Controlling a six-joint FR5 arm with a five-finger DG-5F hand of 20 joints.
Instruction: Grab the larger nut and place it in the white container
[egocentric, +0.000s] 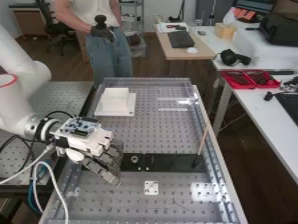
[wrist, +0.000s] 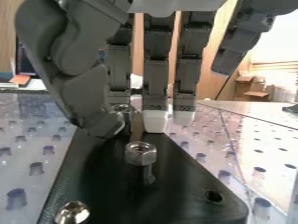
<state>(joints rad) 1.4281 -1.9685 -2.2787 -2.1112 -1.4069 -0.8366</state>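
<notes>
Dark grey fingers (wrist: 157, 75) are hanging straight above the black plate (egocentric: 171, 162), the thumb (wrist: 83, 92) slanting in opposite them; robot hand (egocentric: 108, 167) open, by my reading, with nothing plainly gripped. Silver hex nut (wrist: 141, 153) is standing proud on the plate in the wrist view, apart from the fingertips; I am taking this for the smaller nut, though sizes are hard to rank at this slant. Another metal piece (wrist: 122, 111) is showing right beside the thumb's tip — touching or only near, I cannot tell. Domed metal piece (wrist: 72, 212) is sitting on the same plate. White container (egocentric: 116, 97) is resting on its pale base (egocentric: 126, 110), toward the far end of the perforated desk (egocentric: 173, 132), well apart from the hardware. Step in hand, as I am judging it: lining up for the grasp, the carry not yet begun. Next move is calling for confirming the right nut, centring thumb and fingers around it, then closing squarely on its flats and lifting straight up before any sideways travel — bare metal is likely to be slipping if pinched off-centre, and a low pass could be knocking its neighbours. After that, a release above the container's opening.
</notes>
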